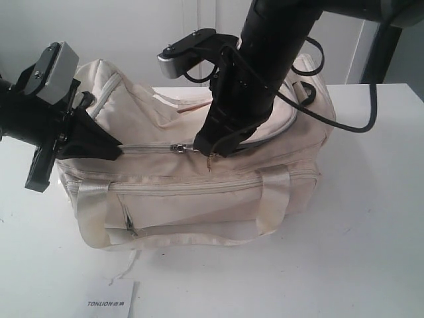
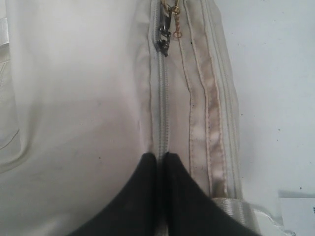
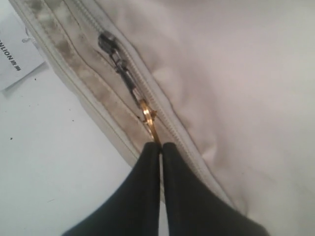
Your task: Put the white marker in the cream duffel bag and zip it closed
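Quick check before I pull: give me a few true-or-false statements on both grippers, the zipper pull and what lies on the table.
1. The right gripper is shut on the gold chain pull. True.
2. The left gripper hangs open, clear of the cream duffel bag. False: it is shut, pinching the bag along its top zipper line.
3. The white marker lies on the table beside the bag. False: no marker shows in any view.
4. A white TONLION card lies on the table in front of the bag. True.
5. The zipper slider sits between the two grippers. True.
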Robot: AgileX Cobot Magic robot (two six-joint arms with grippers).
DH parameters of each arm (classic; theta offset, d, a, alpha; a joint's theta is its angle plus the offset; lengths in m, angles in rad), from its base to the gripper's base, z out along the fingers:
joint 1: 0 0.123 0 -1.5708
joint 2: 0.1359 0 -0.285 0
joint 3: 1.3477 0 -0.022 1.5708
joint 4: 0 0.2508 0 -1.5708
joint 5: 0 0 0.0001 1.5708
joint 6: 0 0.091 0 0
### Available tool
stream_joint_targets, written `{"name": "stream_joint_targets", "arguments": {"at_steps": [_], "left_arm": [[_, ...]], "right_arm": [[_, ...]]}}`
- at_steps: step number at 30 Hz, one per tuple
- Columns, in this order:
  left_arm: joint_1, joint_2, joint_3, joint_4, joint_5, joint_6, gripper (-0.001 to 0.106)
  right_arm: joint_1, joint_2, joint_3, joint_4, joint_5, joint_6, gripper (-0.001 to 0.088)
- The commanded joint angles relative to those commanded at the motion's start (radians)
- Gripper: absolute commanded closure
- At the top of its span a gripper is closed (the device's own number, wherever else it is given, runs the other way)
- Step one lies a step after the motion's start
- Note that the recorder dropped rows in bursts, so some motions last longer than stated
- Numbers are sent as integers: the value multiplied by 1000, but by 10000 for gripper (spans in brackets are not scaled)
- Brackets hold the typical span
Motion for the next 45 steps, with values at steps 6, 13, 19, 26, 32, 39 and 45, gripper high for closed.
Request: {"name": "stream_joint_targets", "arguments": {"at_steps": [6, 13, 19, 26, 32, 39, 45], "left_arm": [[0, 0, 0, 0, 0, 0, 1053], [0, 0, 0, 0, 0, 0, 1053], [0, 0, 0, 0, 0, -2, 1053], [0, 0, 0, 0, 0, -2, 1053], [0, 0, 0, 0, 0, -2, 1053], [0, 0, 0, 0, -2, -2, 1053], [0, 0, 0, 0, -2, -2, 1053]], "right_arm": [[-11, -2, 0, 0, 0, 0, 868], [-11, -12, 0, 0, 0, 0, 868], [-11, -12, 0, -5, 0, 0, 868], [-26, -12, 0, -17, 0, 0, 868], [-49, -23, 0, -8, 0, 0, 868], [-49, -23, 0, -4, 0, 0, 868], [-51, -23, 0, -14, 0, 0, 868]]}}
